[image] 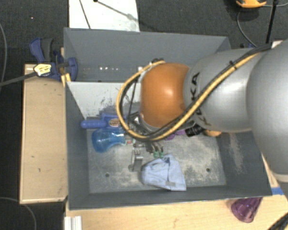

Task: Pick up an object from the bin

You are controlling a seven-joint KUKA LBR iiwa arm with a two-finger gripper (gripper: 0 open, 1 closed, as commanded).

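Observation:
My gripper (140,156) hangs low over the middle of the bin floor, under the orange wrist cover. Right below and to its right lies a crumpled light blue cloth (164,174), its upper left edge touching or nearly touching the gripper's tip. To the gripper's left lies a clear blue plastic bottle (105,139) on its side. Just above the bottle sits a dark blue handle-like thing (93,124).
A purple thing (178,132) and a tan thing (212,133) peek out from under the arm at the bin's right middle. The arm and its cable loop cover much of the bin's upper right. Bare floor shows at the front left and front right.

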